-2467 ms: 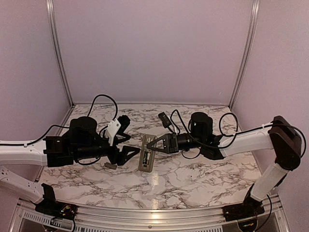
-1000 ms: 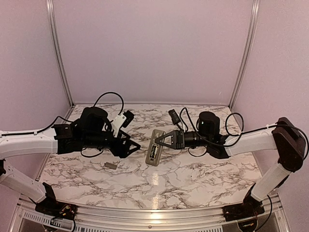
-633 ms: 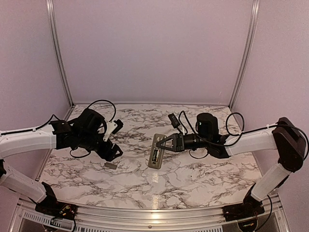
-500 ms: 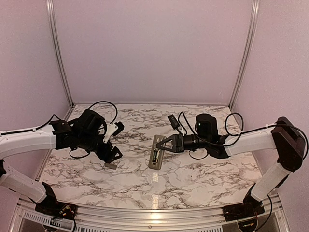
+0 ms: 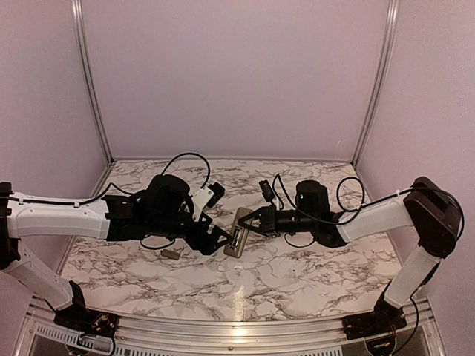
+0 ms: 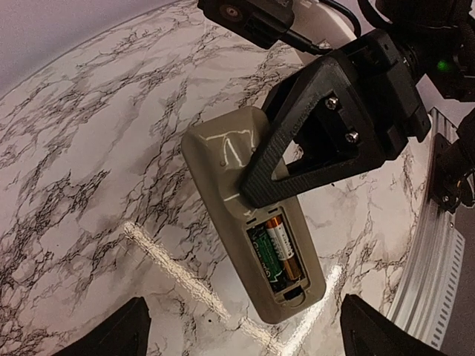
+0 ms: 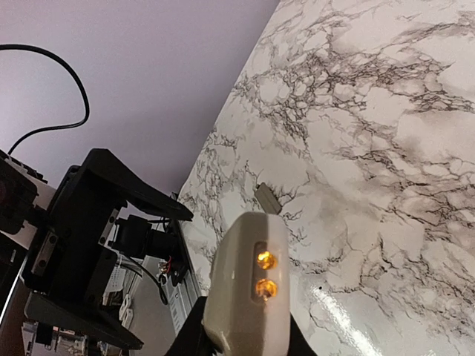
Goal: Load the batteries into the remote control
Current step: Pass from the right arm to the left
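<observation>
The remote control [image 6: 223, 170] is held back-up over the marble table, its dark recess open. Two batteries [image 6: 274, 248] lie side by side in the recess, one green, one gold and white. My right gripper [image 6: 326, 126] is shut on the remote's upper half. From its own wrist view I see the remote's front end [image 7: 245, 282] with two amber lights, and dark fingers [image 7: 194, 334] on either side. My left gripper [image 6: 249, 341] stands open just past the remote's lower end, with nothing between its fingers. From above, the left gripper [image 5: 213, 237] sits right beside the remote [image 5: 236, 239].
A small flat grey piece [image 5: 170, 253] lies on the table left of the remote; the right wrist view shows this grey piece [image 7: 266, 197] too. The table's metal front rail [image 5: 237, 334] runs along the near edge. Purple walls close the back and sides.
My left arm has swung right from the small grey piece to the remote, and its jaws have spread wider. The right gripper has kept its hold and shifted slightly left.
</observation>
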Motion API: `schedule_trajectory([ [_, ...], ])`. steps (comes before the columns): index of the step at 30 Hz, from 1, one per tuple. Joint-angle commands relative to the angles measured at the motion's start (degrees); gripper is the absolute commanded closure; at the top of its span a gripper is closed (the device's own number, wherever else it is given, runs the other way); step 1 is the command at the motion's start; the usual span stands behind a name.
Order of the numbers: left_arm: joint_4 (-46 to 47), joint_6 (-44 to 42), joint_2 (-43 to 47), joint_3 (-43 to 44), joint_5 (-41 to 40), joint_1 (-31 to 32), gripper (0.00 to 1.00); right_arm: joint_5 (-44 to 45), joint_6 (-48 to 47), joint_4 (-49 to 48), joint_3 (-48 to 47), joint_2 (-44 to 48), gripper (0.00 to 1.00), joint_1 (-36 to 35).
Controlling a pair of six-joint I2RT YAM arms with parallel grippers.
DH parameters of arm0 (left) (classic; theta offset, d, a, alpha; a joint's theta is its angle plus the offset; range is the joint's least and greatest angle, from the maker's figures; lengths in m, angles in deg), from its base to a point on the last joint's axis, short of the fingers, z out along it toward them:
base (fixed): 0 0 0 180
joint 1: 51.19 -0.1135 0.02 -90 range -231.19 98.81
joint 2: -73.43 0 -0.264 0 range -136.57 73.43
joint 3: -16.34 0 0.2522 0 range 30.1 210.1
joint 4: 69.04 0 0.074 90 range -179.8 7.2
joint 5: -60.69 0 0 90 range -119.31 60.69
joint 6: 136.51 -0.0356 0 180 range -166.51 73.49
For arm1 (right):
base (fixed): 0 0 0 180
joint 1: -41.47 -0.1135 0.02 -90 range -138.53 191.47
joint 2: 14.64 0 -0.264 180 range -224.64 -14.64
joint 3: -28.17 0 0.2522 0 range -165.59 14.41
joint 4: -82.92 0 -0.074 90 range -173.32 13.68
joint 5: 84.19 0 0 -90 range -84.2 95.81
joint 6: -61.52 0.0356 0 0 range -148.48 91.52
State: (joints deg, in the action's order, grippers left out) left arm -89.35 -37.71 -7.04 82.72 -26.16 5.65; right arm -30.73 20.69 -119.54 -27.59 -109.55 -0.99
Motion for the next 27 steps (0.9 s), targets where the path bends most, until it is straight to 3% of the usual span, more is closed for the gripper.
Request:
schedule_trajectory([
  [1,2.2,4.1,-5.0,4.4,-3.8,1.9,0.07,3.4,1.9,-2.3,-0.7,0.0,1.0,-1.0],
  [6,1.4,5.4,-9.1,8.0,-5.5,3.1,0.08,4.5,2.3,-2.2,-0.9,0.4,1.0,-1.8],
  [19,-4.3,7.2,-17.7,14.7,-6.0,3.5,0.22,6.4,2.7,-2.4,-0.4,2.0,1.0,-2.6],
  [24,-4.9,7.6,-18.6,15.2,-6.1,3.5,0.34,6.3,2.8,-2.7,-0.5,2.1,1.0,-2.6],
  [27,-5.5,7.4,-18.6,15.5,-6.1,3.5,0.47,6.0,2.7,-2.7,-0.3,2.1,0.98,-2.6],
])
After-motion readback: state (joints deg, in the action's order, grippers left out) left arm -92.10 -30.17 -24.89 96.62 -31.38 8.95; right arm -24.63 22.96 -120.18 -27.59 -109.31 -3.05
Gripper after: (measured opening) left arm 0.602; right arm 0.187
